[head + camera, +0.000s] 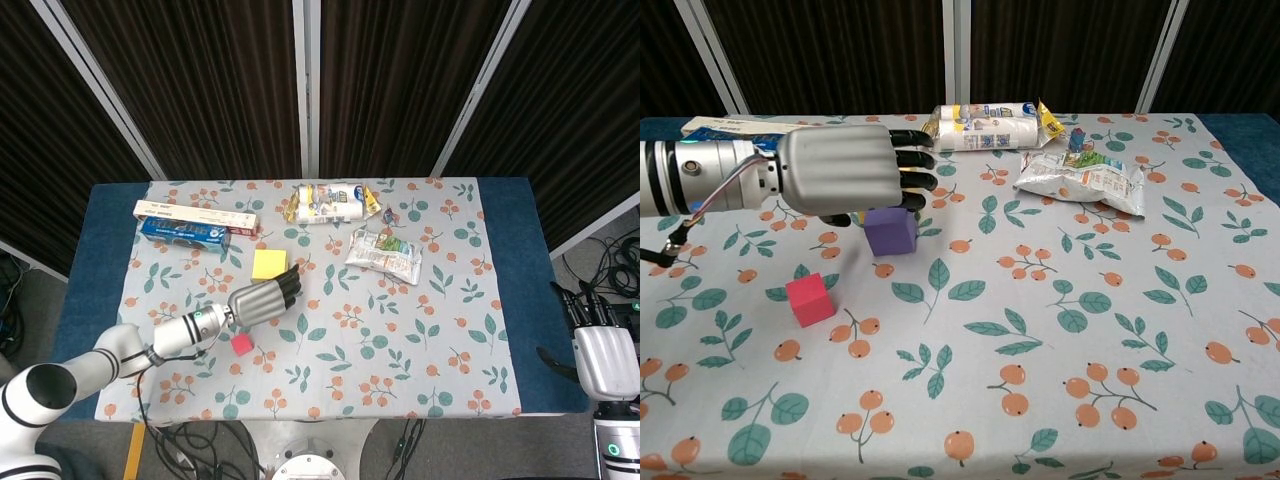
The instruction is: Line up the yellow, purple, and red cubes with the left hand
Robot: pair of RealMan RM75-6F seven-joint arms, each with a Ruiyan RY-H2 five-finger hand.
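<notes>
My left hand (262, 298) (835, 172) hovers over the left middle of the table, fingers stretched out and holding nothing. The purple cube (890, 232) sits on the cloth just under its fingers; the head view hides it beneath the hand. The yellow cube (267, 264) lies just beyond the fingertips, mostly hidden in the chest view. The red cube (241, 344) (808, 299) rests nearer the front, apart from the hand. My right hand (604, 355) stays off the table's right edge, fingers apart and holding nothing.
A blue box (185, 230) and a white box (195, 212) lie at the back left. A wrapped packet (330, 202) (990, 127) and a snack bag (383, 253) (1080, 178) lie at the back middle. The flowered tablecloth (400, 340) covers the table.
</notes>
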